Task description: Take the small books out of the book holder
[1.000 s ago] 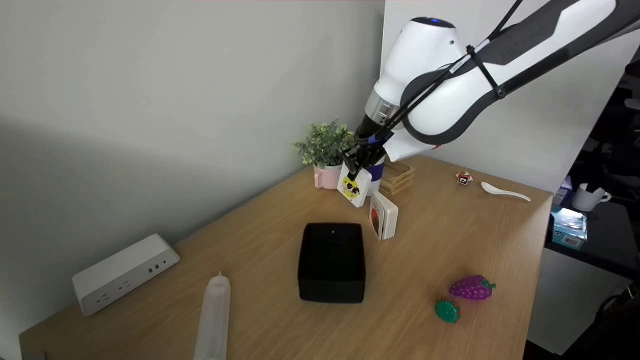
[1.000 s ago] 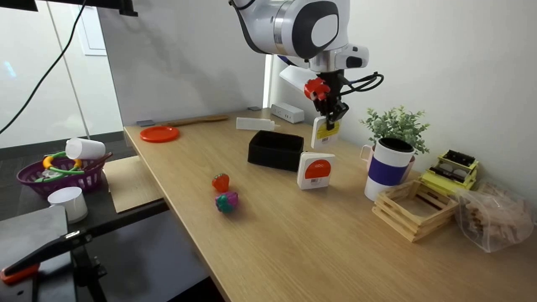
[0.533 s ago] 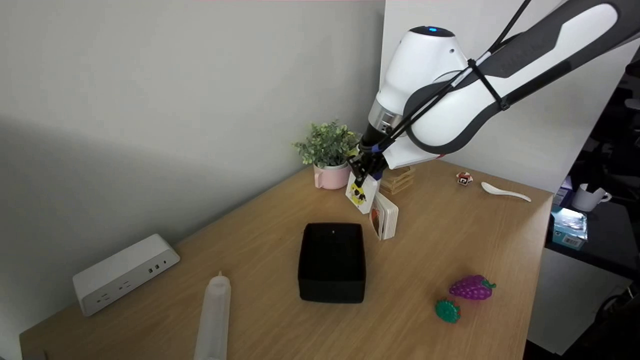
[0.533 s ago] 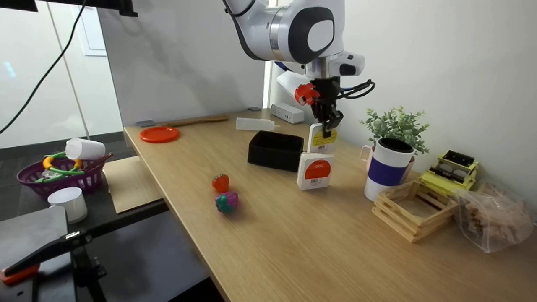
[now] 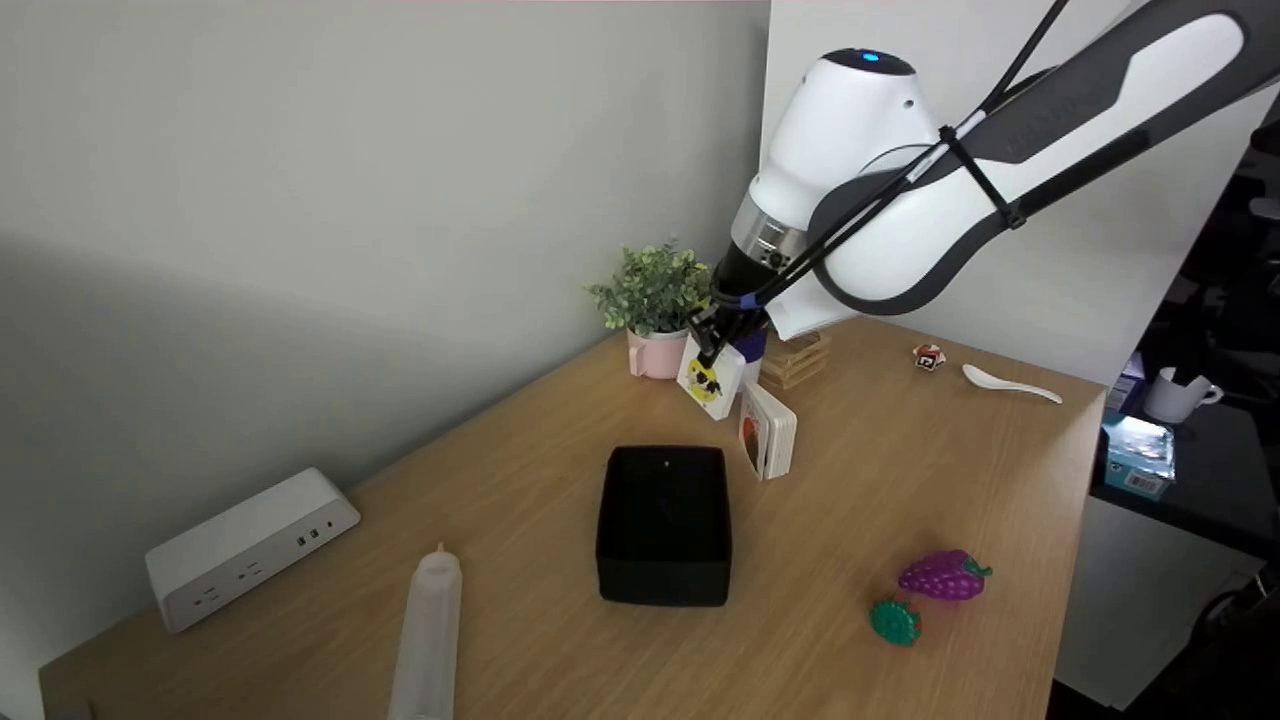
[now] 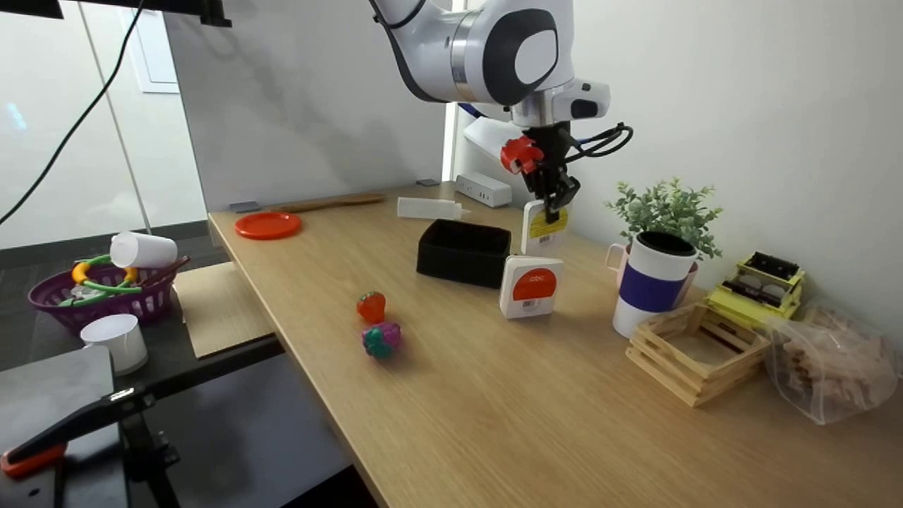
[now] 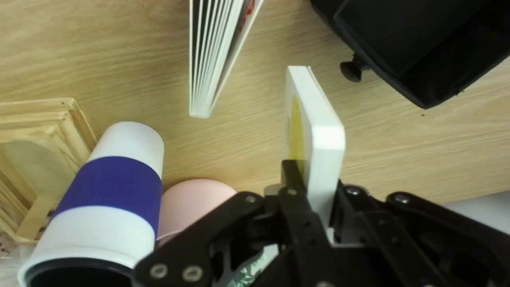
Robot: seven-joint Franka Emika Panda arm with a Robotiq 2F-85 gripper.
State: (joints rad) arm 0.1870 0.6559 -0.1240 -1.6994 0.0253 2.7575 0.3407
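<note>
Gripper [image 7: 316, 179]: clamped right onto the yellow book [image 7: 320, 139], one finger against each face
Yellow book: out of the book holder [image 5: 664, 580] but near it, tilted in an exterior view
Red book [image 6: 531, 288]: upright on the table [image 6: 494, 409], cover ajar, near the book holder's corner
Bare wood: here's room between the two books, and less between yellow book and book holder, in the wrist view
Table edge: well apart from the book holder, whose rim faces up
Crowded side: pink mug [image 7: 195, 203], purple-banded cup [image 7: 115, 183] and wooden crate [image 7: 67, 123], along one side of the wrist view
Lift: up a touch, yellow book and gripper sit higher in both exterior views than half a second ago; red book and book holder have stayed put
</note>
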